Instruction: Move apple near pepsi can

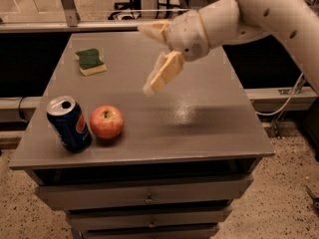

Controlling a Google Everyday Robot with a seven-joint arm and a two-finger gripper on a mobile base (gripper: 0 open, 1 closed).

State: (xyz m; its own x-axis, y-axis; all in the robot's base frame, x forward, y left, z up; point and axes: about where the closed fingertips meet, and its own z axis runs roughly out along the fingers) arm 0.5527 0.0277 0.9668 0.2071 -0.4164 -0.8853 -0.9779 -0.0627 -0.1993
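1. Apple, round and red with yellowish patches (106, 122), sits front-left on the grey metal table (209, 128), just beside the dark blue aluminium Pepsi can (69, 124).
2. Cream two-finger gripper (144, 59) hangs above table centre, fingers spread wide, holding nothing; the fruit lies down and left of it, well apart.

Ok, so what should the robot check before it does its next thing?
1. Apple beside the pepsi can: ok, right next to it.
2. Apple and can touching: cannot tell.
3. Can upright: ok.
4. Gripper empty: ok, fingers open, holding nothing.
5. Gripper clear of the apple: ok, it hovers above the table, up and to the right.
6. Sponge out of the way: ok, at the far left corner.
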